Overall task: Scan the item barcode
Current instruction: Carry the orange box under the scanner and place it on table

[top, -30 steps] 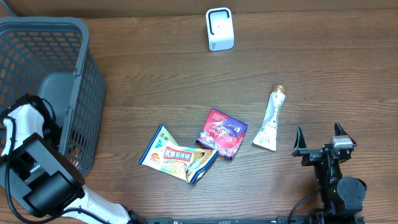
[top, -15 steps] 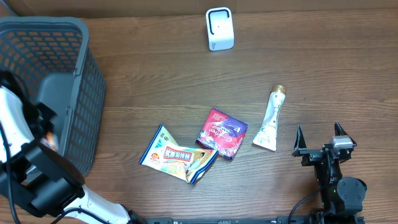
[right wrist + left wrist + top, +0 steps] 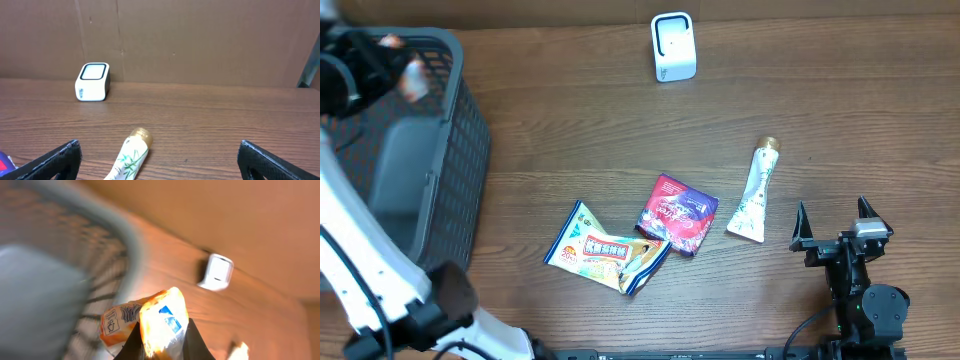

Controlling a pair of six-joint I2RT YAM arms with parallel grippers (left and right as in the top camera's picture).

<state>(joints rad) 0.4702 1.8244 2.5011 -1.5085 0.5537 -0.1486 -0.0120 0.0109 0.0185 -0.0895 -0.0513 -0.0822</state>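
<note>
I am watching the left gripper [image 3: 392, 58] hanging over the far right part of the grey basket [image 3: 455, 170]; its jaws are clamped together on a small orange and white packet [image 3: 150, 325]; in the left wrist view the packet is standing up between the two fingers, with a printed panel of dark lines facing the camera, though the blur is keeping me from reading it. From overhead the packet is showing only as an orange smear above the basket's far rim. The white scanner [image 3: 673, 47] is sitting at the far middle of the wooden table [image 3: 860, 100], well apart from the held packet and to its right. The right gripper [image 3: 832, 222] is resting at the near right with its fingers spread wide and nothing between them. A white tube [image 3: 755, 195] is lying just left of it; a purple packet [image 3: 677, 213] and a yellow snack packet [image 3: 605, 250] are lying near the middle, their edges touching.
</note>
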